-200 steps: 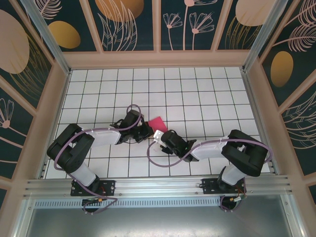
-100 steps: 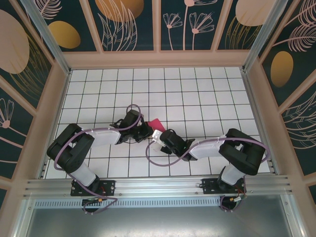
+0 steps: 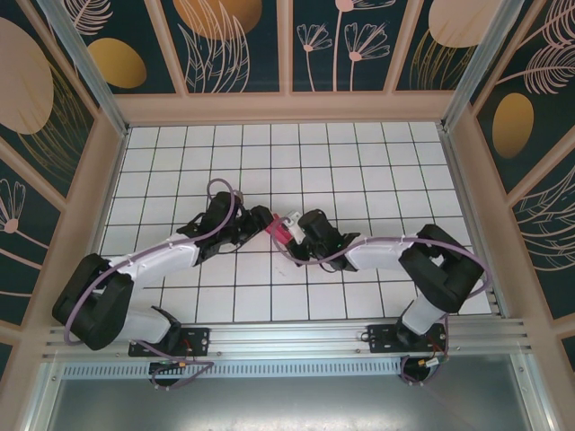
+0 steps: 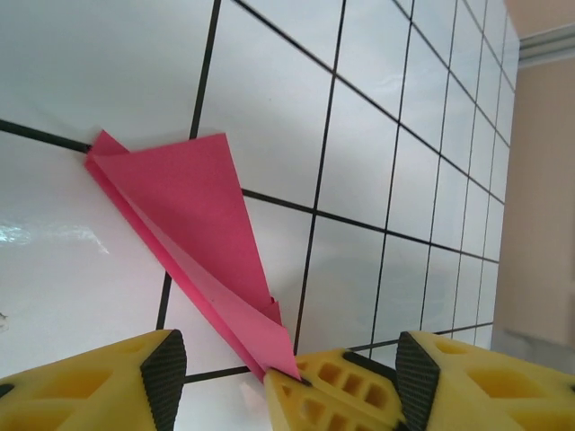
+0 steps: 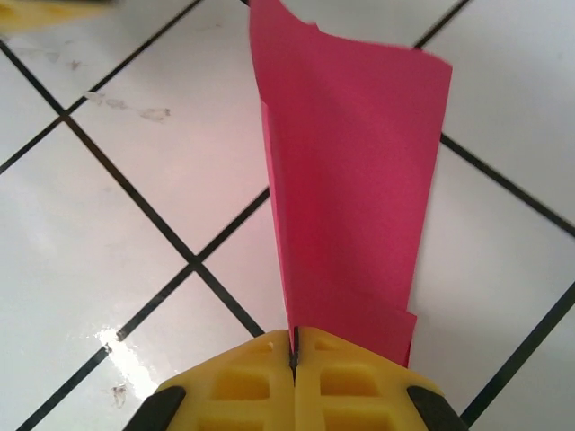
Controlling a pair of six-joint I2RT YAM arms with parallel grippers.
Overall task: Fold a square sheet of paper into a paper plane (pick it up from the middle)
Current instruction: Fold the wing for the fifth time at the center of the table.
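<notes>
Left claw (image 4: 287,355): jaws stand wide, low over the white tiled desk (image 4: 422,206). You have nothing confirmed between its pads.

Paper plane (image 4: 193,215): magenta, folded to a narrow pointed wedge with a long crease. It lies mid-desk between your two arms. The pointed end runs down into the grip of the right claw and the wide end points away. One flap lifts slightly off the tiles.

Right claw (image 5: 294,352): closed tight, fingers meeting, with one end of the paper pinched in the seam. The sheet fans out from the grip across the grid lines.

Handling, as judged: near weightless and thin, limp outside the creases, stiffer along them. It will likely slide on the glossy tiles, and could tear or crumple if your arms pull apart. Take hold on the layered centre crease, near the middle of the length, not on a single loose flap. Hold the right pinch steady while you close the left, and press gently.
</notes>
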